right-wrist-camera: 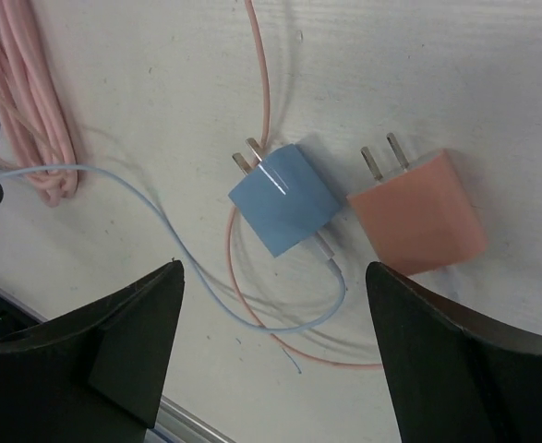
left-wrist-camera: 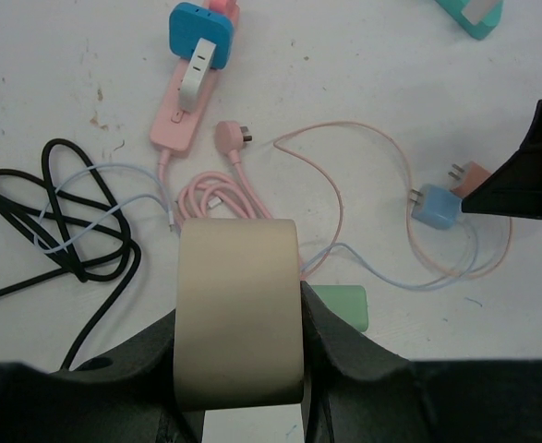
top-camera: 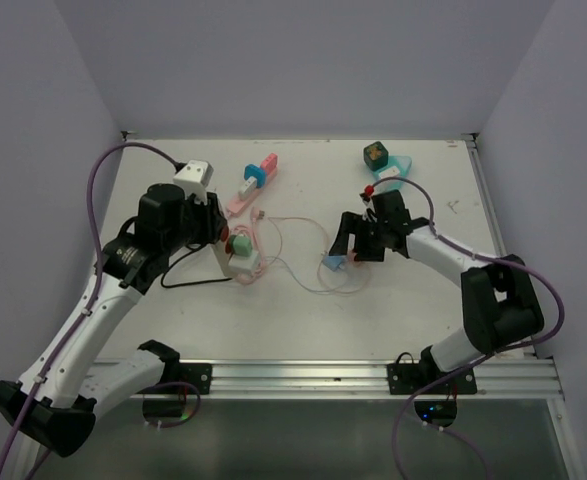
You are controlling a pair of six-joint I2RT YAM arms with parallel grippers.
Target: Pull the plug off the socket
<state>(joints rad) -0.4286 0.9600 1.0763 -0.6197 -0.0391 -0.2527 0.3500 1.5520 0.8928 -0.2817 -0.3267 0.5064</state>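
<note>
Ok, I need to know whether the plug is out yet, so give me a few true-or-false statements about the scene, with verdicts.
1. The right tool is open and holds nothing. True.
2. The blue charger sits in a socket. False: it lies loose on the table with its prongs bare.
3. The left tool clamps a beige block. True.
4. The orange charger is stacked on the blue one. False: it lies beside it on the table.
5. The black cable lies under the right tool. False: it is coiled on the left tool's side, away from the chargers.
</note>
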